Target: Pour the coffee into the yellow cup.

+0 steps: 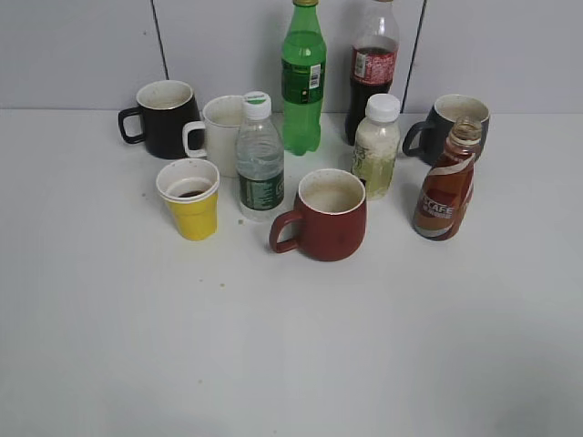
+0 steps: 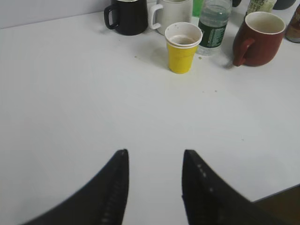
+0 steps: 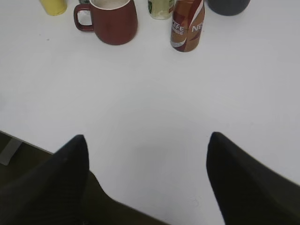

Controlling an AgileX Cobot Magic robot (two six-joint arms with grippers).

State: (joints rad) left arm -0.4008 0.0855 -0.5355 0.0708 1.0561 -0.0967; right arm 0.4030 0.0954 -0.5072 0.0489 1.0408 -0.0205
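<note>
Upright on white table (image 1: 109, 346), coffee bottle (image 1: 445, 182) at right beside dark grey mug (image 1: 451, 123), yellow cup (image 1: 189, 198) at left – dark liquid inside, left gripper (image 2: 154, 157) and right gripper (image 3: 147, 140) both spread apart, holding nothing.

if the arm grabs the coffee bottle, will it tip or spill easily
Probably somewhat. The coffee bottle is tall, narrow and nearly full, so a sideways nudge could topple it. Its neck has no cap, so any tilt may spill. The curvy waist and glossy label may slip in a loose grip.
</note>
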